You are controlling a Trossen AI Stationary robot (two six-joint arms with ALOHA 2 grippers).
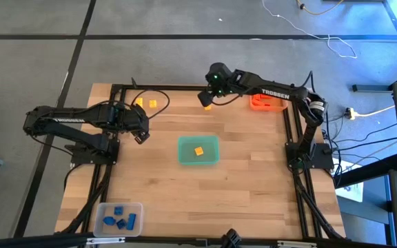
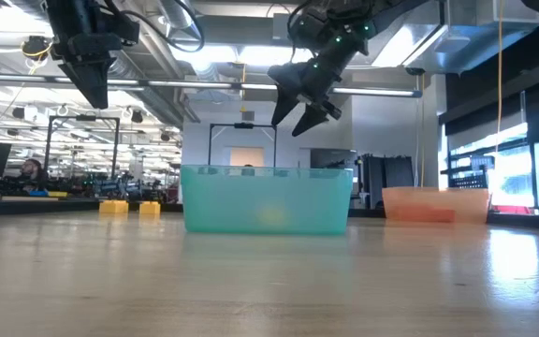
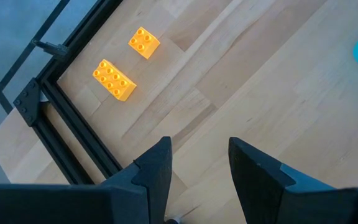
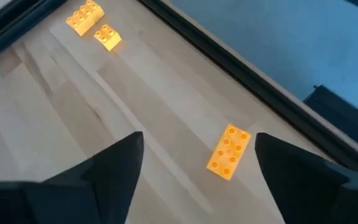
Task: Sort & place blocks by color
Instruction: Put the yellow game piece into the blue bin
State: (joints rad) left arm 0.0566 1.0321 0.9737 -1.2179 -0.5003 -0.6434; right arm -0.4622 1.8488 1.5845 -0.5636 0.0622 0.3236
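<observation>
A long yellow block [image 4: 229,152] lies flat on the table near the far edge, also in the high view [image 1: 207,106]. My right gripper [image 1: 206,97] hangs open above it, empty, also in the low view [image 2: 298,108]. Two more yellow blocks [image 3: 114,79] [image 3: 144,42] lie flat at the far left [image 1: 152,103]. My left gripper [image 1: 142,134] is open and empty, raised above the table's left part [image 2: 90,80]. A yellow block [image 1: 198,151] lies in the green tray [image 1: 198,162]. Several blue blocks [image 1: 119,219] lie in the clear tray [image 1: 138,207]. The orange tray [image 1: 266,103] stands at the far right.
A black metal frame [image 1: 185,87] runs along the table's far edge and sides. The green tray stands mid-table, the clear tray at the near left corner. Bare wood lies between them.
</observation>
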